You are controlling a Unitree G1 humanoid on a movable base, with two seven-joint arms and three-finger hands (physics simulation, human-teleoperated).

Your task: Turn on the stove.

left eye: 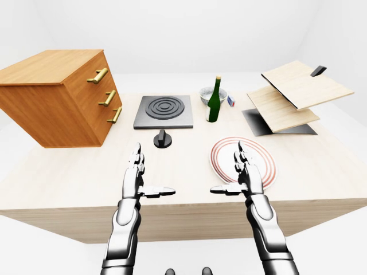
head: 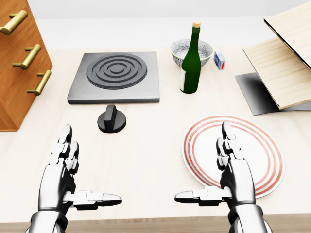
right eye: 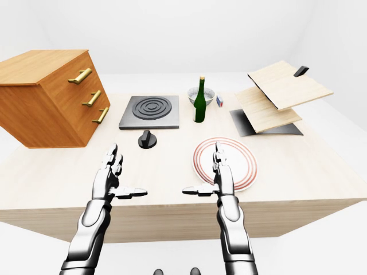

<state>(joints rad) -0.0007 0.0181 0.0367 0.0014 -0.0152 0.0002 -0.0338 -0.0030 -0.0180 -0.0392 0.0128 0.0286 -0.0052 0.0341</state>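
Since nothing is gripped yet: both hands hover flat and open, thumbs pointing inward, low in the head view.
Left hand (head: 63, 170): empty, fingers together, below the knob.
Right hand (head: 231, 170): empty, over the striped plate (head: 272, 160).
Knob (head: 112, 119): centre-left, just below the stove (head: 115, 76), untouched.
Doing it well: I'd send the left hand, the nearer one, up to pinch the knob's raised ridge, then twist.
Hard to tell: no on/off marking shows; the drawer chest (head: 19, 63) is cut off at upper left.
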